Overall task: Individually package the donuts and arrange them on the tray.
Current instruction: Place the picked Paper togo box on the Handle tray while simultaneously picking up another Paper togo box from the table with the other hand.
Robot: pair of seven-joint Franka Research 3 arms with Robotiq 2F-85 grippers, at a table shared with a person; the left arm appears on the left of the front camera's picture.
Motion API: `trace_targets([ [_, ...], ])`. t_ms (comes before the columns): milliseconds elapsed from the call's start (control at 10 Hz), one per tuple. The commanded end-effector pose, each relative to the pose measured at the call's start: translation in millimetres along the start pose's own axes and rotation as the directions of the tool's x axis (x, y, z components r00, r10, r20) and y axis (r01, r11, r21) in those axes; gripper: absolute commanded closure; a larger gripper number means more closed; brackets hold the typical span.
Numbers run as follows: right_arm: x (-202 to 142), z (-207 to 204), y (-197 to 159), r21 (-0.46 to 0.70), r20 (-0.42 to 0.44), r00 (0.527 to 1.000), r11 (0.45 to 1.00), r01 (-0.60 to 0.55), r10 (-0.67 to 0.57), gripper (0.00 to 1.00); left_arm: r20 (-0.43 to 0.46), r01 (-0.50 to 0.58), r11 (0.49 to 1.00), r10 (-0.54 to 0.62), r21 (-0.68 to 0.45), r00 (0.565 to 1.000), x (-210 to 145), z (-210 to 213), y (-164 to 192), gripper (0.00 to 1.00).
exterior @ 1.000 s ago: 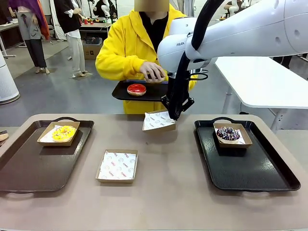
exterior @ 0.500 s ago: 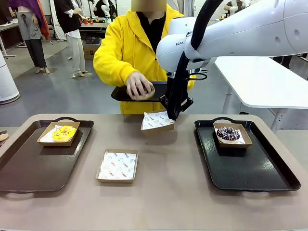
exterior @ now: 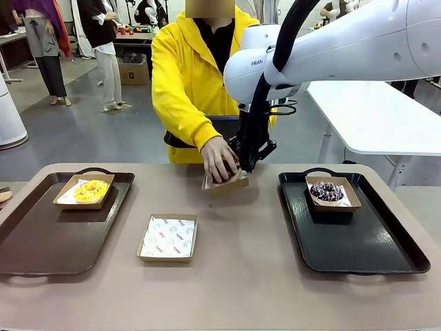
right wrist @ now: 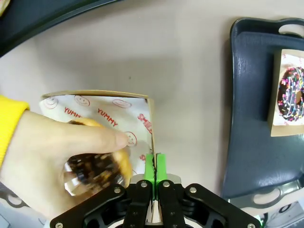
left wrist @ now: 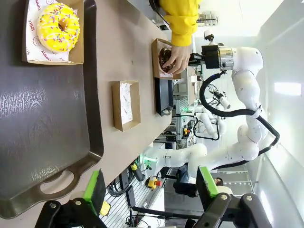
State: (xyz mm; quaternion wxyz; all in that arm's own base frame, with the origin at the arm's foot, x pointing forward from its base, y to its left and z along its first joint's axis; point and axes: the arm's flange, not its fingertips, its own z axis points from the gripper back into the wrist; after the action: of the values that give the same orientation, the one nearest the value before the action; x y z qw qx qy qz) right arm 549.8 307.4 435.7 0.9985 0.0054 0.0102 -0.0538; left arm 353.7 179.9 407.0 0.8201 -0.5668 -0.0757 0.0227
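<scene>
Your right end effector [right wrist: 154, 167] is clenched on the side wall of a shallow brown cardboard box [right wrist: 95, 102] lined with printed white paper, its green pads pressed together over the rim. The person's hand [right wrist: 47, 152] is inside that box, setting down a dark-looking ring donut [right wrist: 92, 167]. The donut is blurred, so treat its glaze colour as unsure.

From the end effector, the donut lies just beside the pinched wall, toward the box's middle, and the hand covers most of it. In the front view the box is at the far edge of the tan worktop [exterior: 227, 283]; it does not rest there but hangs above.

The black right tray [exterior: 358, 248] lies to the robot's right of the box, with its long axis running near to far. A boxed chocolate sprinkled donut [exterior: 326, 191] sits at its far end, and the part nearer you is bare. The right arm is the nearer one and has the box, so the next move looks like a short carry rightward once the hand is out.

Your left end effector [left wrist: 151, 190] is released and holds nothing, above the handle end of the dark left tray [left wrist: 47, 118]. A yellow-glazed donut [left wrist: 58, 27] lies boxed at that tray's other end. An empty paper-lined box [exterior: 167, 236] waits between the trays. Beyond the worktop are grey floor and a white table.
</scene>
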Motion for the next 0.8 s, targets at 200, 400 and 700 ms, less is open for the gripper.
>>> trace_targets([
  [200,-1.8,0.8,-0.8,0.003,-0.002,1.000,1.000,0.019,-0.019,1.00,0.003,0.000,1.000,0.000,-0.005,1.000,-1.3,1.1,0.1,0.00],
  [400,-1.8,0.8,-0.8,0.003,-0.002,1.000,1.000,0.019,-0.019,1.00,0.003,0.000,1.000,0.000,-0.005,1.000,-1.3,1.1,0.1,0.00],
  [700,-1.8,0.8,-0.8,0.003,-0.002,1.000,1.000,0.019,-0.019,1.00,0.003,0.000,1.000,0.000,-0.005,1.000,-1.3,1.1,0.1,0.00],
])
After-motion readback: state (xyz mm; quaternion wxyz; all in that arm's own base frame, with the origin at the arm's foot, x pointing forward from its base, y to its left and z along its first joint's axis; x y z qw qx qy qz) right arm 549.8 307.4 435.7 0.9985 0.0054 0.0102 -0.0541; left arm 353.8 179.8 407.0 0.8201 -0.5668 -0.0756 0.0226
